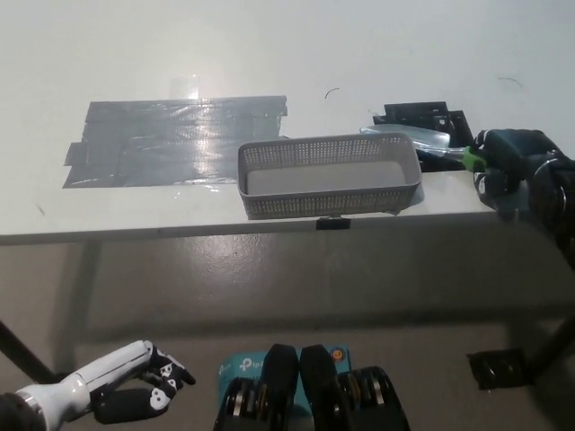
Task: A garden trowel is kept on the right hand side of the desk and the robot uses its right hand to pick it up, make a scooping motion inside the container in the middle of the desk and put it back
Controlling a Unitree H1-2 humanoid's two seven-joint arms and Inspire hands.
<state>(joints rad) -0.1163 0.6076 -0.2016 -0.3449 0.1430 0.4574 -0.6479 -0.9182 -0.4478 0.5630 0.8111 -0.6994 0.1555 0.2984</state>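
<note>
A grey mesh container sits near the desk's front edge, in the middle. Just right of it lies the garden trowel, its silver blade pointing left over the container's right end and its green handle running right. My black right hand is shut on that handle at the desk's right edge. My white left hand rests low at the lower left, below the desk, fingers loosely curled and holding nothing.
A large patch of grey tape covers the desk left of the container. Black tape marks lie behind the trowel. A small black clip sticks out under the desk's front edge.
</note>
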